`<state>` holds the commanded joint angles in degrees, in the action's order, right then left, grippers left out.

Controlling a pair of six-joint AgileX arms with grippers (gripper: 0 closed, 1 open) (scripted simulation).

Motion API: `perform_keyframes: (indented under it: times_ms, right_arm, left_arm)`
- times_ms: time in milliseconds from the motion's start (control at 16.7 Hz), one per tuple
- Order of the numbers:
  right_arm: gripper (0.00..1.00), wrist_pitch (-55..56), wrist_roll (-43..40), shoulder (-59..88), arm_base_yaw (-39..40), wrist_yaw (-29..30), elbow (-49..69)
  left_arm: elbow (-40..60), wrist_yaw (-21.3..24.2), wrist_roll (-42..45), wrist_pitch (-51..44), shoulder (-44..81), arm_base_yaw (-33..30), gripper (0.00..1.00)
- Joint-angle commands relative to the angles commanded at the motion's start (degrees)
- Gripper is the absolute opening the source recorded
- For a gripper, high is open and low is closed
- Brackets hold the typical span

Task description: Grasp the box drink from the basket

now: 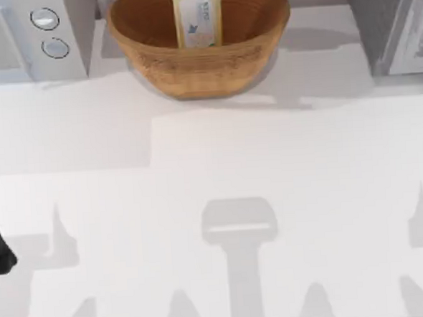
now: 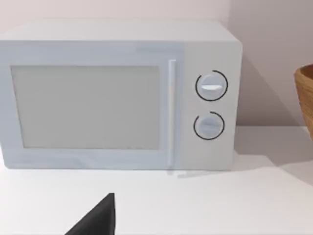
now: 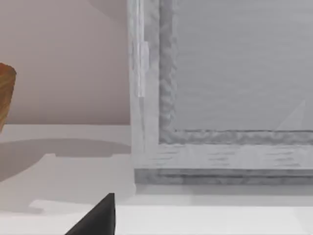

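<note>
Box drink upright — inside basket

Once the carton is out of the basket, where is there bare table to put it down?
The wide front stretch of the table, below the basket, lies bare. The back row is crowded: microwave left, basket holding the box drink centre, a grey cabinet right, narrow gaps between.

Ribbed, seemingly wooden basket
</note>
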<state>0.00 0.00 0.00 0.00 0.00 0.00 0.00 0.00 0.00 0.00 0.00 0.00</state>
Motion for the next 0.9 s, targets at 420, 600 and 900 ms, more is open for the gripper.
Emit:
perform_keyframes:
  times_ms: [420,600,900]
  right_arm:
    - [1.0,0.0,0.0,0.0,0.0,0.0,0.0]
    - [1.0,0.0,0.0,0.0,0.0,0.0,0.0]
    - [1.0,0.0,0.0,0.0,0.0,0.0,0.0]
  left_arm:
    - [4.3,-1.5,0.4,2.5,8.6,-3.0,1.0]
    - [11.1,-3.9,0.4,6.9,20.0,-6.6,1.0]
    - [27.0,-10.1,0.2,17.8,45.6,-14.5,1.0]
